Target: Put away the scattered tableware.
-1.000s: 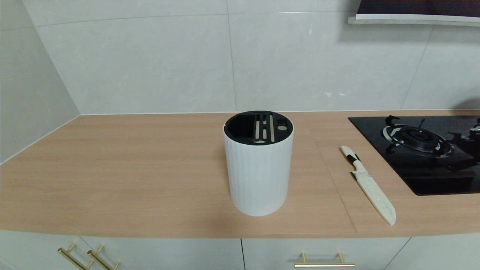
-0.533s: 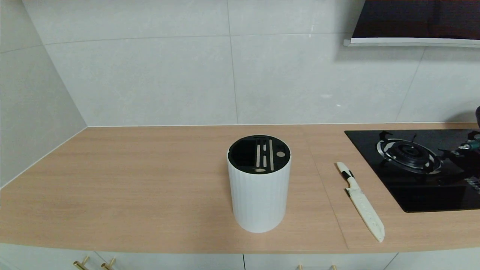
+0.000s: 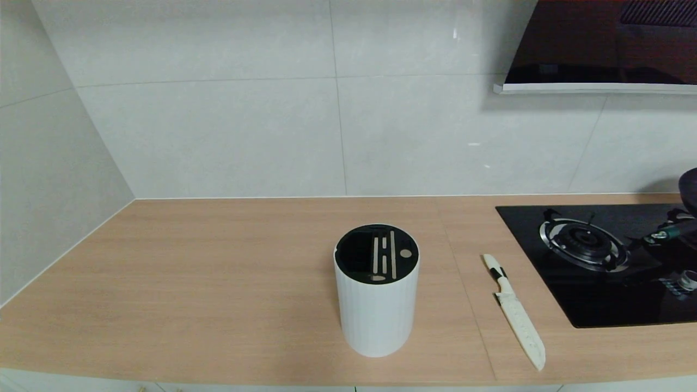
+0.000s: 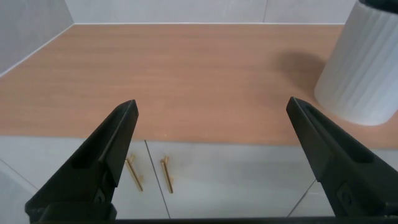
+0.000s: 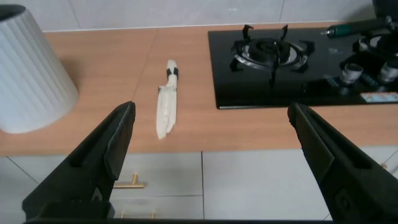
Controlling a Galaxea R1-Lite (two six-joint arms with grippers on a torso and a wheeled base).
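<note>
A white ribbed cylindrical knife holder (image 3: 377,296) with a black slotted top stands upright near the front of the wooden counter; it also appears in the left wrist view (image 4: 364,65) and the right wrist view (image 5: 28,71). A cream knife (image 3: 514,313) with a black band on its handle lies flat to the holder's right, blade toward the counter's front edge, as the right wrist view (image 5: 167,99) also has it. My left gripper (image 4: 211,118) hangs open in front of the counter edge, off the holder's left side. My right gripper (image 5: 211,121) hangs open before the counter, facing the knife.
A black gas hob (image 3: 599,261) with a burner grate sits at the right, with knobs (image 5: 367,65) along its near side. White cabinet doors with gold handles (image 4: 149,174) run below the counter (image 3: 218,261). A range hood (image 3: 599,49) hangs at upper right. Tiled walls close the back and left.
The head camera has risen: holder, knife and hob sit lower and smaller in the picture. The things themselves have not moved on the counter.
</note>
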